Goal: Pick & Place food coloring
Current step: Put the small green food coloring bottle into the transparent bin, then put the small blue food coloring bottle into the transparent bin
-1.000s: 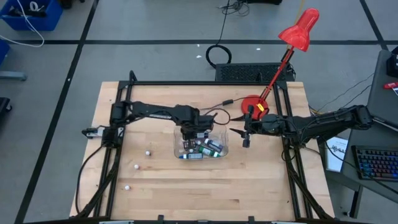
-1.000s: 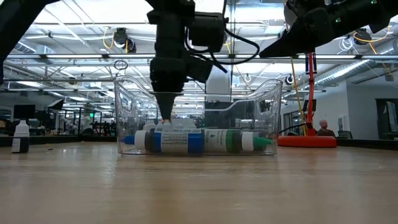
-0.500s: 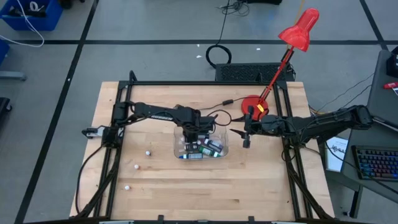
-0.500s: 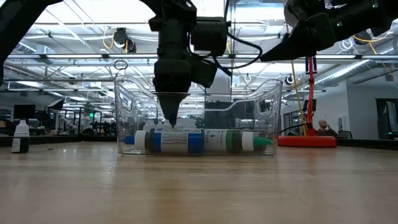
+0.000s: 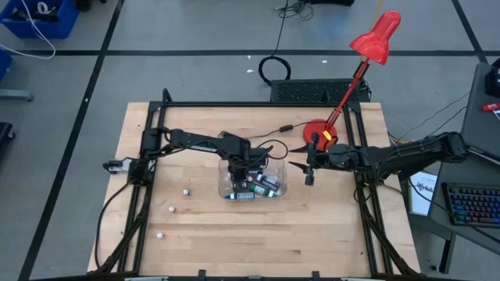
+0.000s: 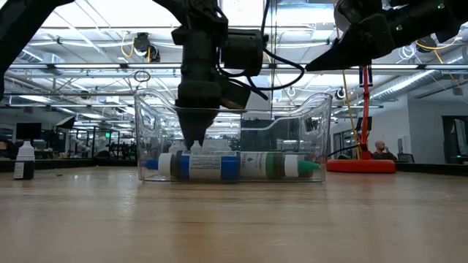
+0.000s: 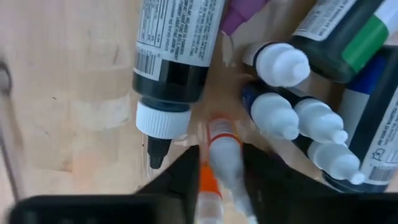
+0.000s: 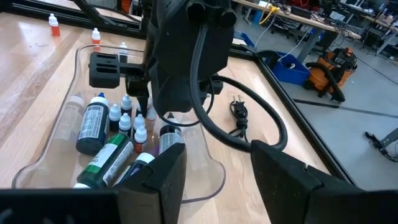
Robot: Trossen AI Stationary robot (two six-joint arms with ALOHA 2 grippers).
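Left gripper: the left gripper [image 5: 237, 176] is lowered straight down into the clear tub [image 5: 278, 190] at the centre of the high view; in its wrist view the fingers are spread to either side of a small bottle with an orange-and-white body [image 7: 219, 155], apparently so that the bottle can be let go in the tub. Contact with it cannot be confirmed.

Food coloring: most of the food coloring [image 5: 254, 186] is lying or standing inside the tub. A cluster of upright white-capped bottles [image 7: 292, 118] is seen right of centre in the left wrist view, and a large dark bottle with a white collar [image 7: 171, 59] lies at upper centre-left. Three tiny bottles [image 5: 185, 190] are standing loose on the table in the lower left of the high view, well apart from the tub.

Right gripper: the right gripper [image 5: 310, 173] is held above the table just right of the tub, its fingers spread and nothing between them, judged to be waiting clear of the working arm.

Surface: a pale wooden table [image 5: 328, 234] framed by black rails is used.

Room: a red lamp [image 5: 375, 37] is seen at upper right of the high view, a keyboard [image 5: 474, 206] at the right edge, and grey floor with dark lines around. A seated person [image 6: 379, 150] is glimpsed far right in the low view.
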